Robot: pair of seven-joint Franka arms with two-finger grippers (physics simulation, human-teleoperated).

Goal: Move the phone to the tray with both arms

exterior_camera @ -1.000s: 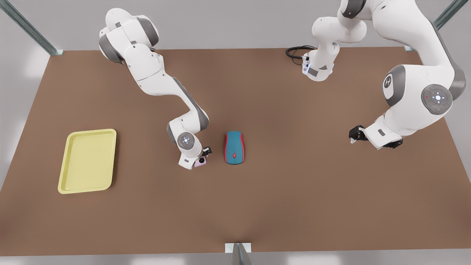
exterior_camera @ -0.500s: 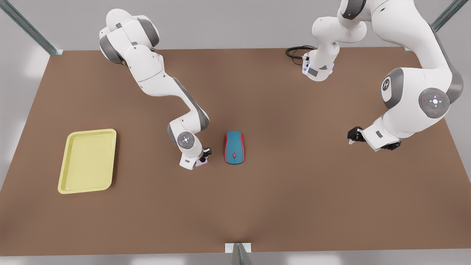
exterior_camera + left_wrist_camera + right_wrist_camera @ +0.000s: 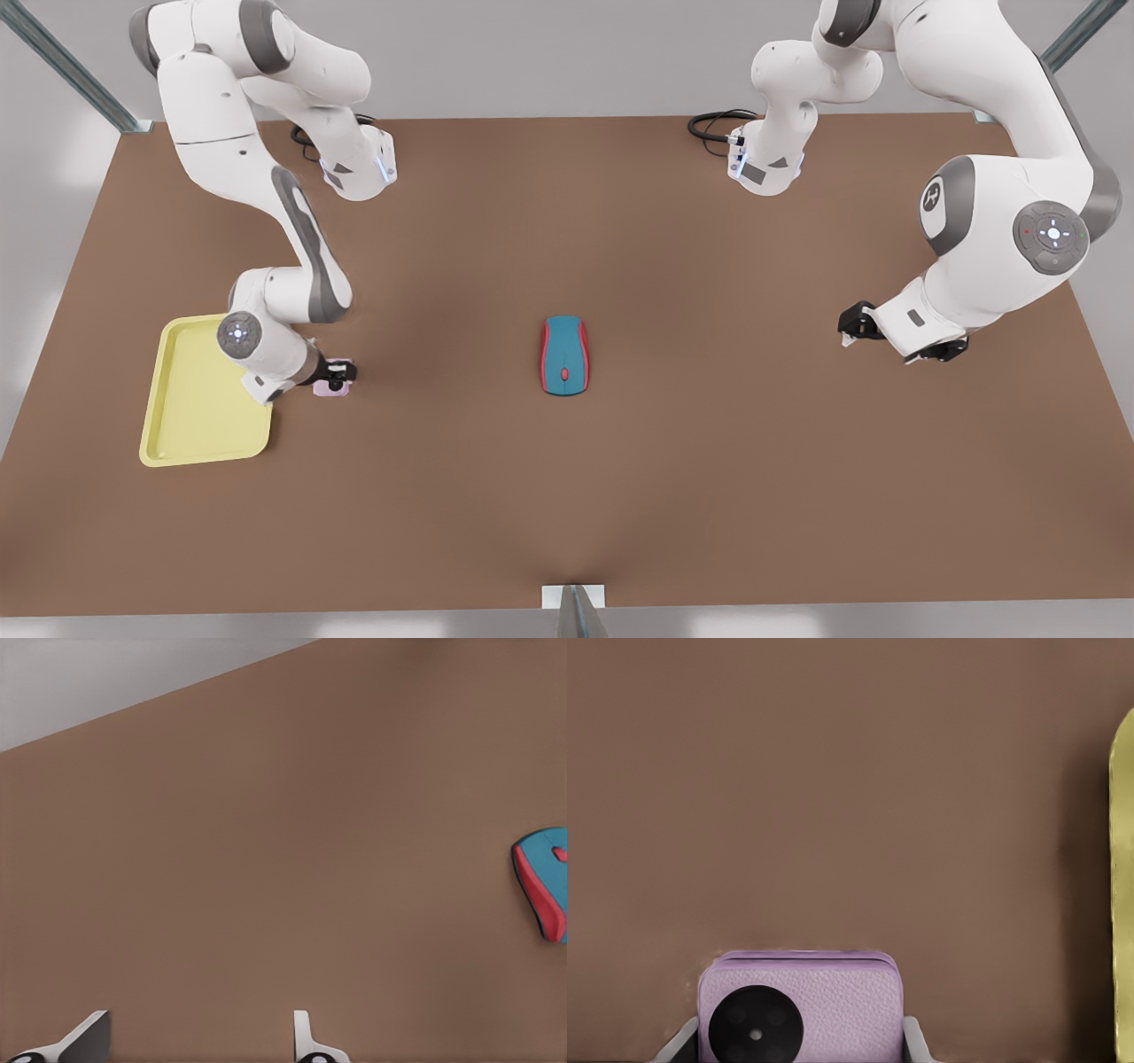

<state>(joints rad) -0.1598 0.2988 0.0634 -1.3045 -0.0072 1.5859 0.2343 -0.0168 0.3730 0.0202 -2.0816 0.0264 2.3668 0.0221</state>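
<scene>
Phone (image 3: 799,1010) one, tray (image 3: 195,416) one, mouse (image 3: 564,355) one

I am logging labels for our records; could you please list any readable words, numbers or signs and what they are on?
No words or numbers are readable.
White emblem on the grey joint of the arm at the front view's right: too small to read.
Phone, mouse and tray: no text.
</scene>
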